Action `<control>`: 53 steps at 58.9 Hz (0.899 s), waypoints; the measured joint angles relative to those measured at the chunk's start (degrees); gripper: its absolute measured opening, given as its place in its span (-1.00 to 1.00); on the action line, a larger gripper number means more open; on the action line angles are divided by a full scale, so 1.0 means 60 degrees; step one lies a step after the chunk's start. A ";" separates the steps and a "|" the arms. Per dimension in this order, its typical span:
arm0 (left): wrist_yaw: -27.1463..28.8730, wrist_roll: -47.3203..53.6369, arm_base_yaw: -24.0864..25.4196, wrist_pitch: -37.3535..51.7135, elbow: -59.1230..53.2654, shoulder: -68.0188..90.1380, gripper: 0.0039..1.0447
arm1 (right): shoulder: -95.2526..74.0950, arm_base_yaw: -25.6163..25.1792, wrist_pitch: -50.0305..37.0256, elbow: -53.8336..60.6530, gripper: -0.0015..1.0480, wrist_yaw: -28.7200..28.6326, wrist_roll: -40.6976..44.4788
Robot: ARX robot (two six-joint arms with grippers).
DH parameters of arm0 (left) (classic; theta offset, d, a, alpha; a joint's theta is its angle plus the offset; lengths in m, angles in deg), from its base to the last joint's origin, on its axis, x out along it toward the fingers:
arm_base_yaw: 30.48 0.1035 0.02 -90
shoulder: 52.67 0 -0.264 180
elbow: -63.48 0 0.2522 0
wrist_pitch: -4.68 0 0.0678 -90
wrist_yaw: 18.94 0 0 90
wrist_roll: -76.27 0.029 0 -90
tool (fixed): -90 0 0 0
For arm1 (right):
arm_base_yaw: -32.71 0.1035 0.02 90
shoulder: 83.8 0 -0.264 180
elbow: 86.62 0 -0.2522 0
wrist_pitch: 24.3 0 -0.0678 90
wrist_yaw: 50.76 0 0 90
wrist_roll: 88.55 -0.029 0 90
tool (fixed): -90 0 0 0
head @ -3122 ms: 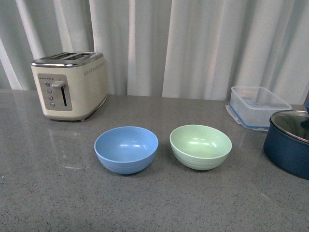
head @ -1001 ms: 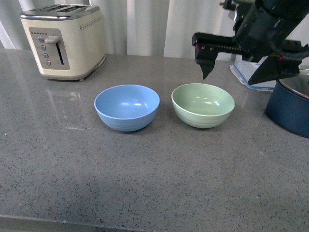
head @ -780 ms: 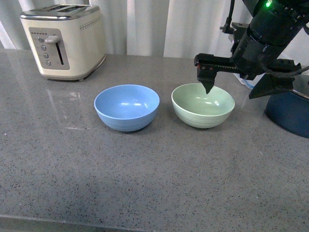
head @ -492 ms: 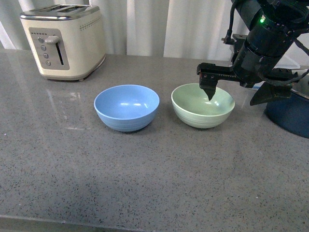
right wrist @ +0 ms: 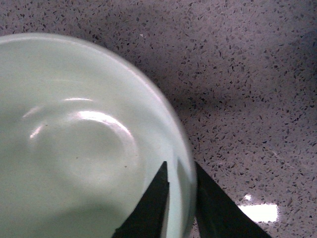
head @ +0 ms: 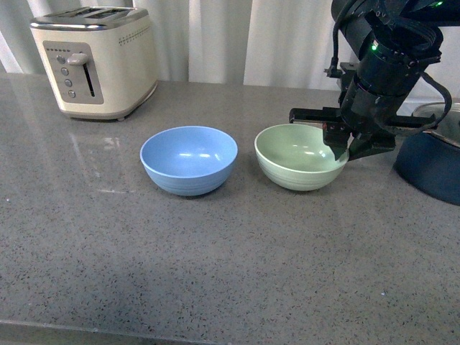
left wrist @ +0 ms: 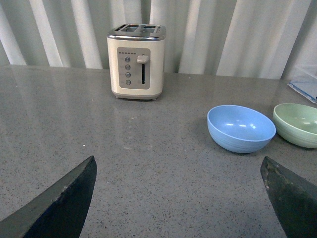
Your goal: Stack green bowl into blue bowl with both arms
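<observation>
The pale green bowl [head: 298,156] stands on the grey counter, right of the light blue bowl [head: 188,159], a small gap between them. My right gripper [head: 339,146] is shut on the green bowl's right rim, one finger inside the rim and one outside. The right wrist view shows the green bowl [right wrist: 74,148] from above with the right gripper [right wrist: 181,173] pinching its rim. My left gripper [left wrist: 178,173] is open low over bare counter, well short of the blue bowl [left wrist: 240,128] and the green bowl [left wrist: 298,124]. The left arm is out of the front view.
A cream toaster [head: 95,60] stands at the back left. A dark navy pot [head: 431,162] sits just right of the right arm. White curtains hang behind the grey counter [head: 215,266].
The right arm came down from above the green bowl, shifted to its right rim, and its fingers shut on that rim. Both bowls stayed where they were.
</observation>
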 joint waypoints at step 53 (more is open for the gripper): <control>0.0000 0.0000 0.0000 0.0000 0.0000 0.0000 0.87 | 0.1931 0.1122 -0.0244 -0.1723 -0.98 -0.1552 0.0346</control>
